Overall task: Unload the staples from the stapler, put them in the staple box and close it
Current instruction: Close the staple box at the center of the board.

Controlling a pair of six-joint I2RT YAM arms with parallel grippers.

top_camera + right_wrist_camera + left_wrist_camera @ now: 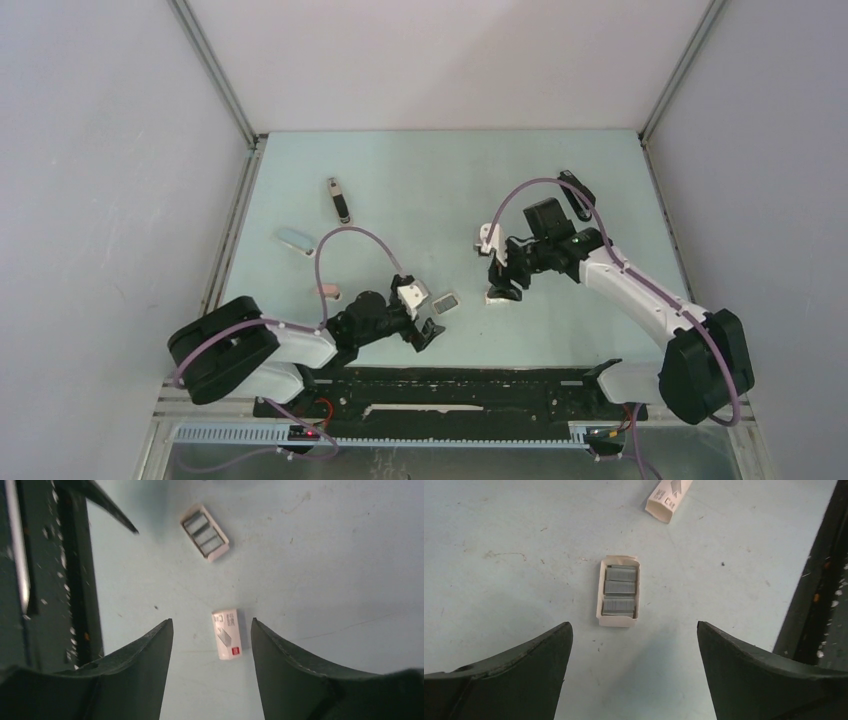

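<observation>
Directions are read from the top view, with 12 o'clock at the far edge of the table (450,170).

1. The stapler (340,200) lies flat at about 10 o'clock from the table centre. It is shut, its length runs roughly near to far, and it is well apart from both arms. Nothing touches it.
2. The staples (620,591) sit as three grey strips side by side in a small open card tray (616,621). The tray is at about 6 o'clock from the centre.
3. The left gripper (634,625) hangs over the table just to the left of the tray. Its jaws are spread fully apart and hold nothing, and neither jaw touches the tray.
4. The right gripper (211,622) is at about 4 o'clock from the centre, with its jaws apart. The white box sleeve (227,634) lies on the table between them, with bare table showing on both sides of it. The sleeve is not clamped.
5. A pale blue item (295,240) lies at 9 o'clock and a small pink item (328,291) at 8 o'clock. Both are clear of the arms.
6. A slim black item (575,193) shows at 2 o'clock beside the right arm's cable. It may be a loose tool or part of the arm, but the view is too coarse to tell.
</observation>
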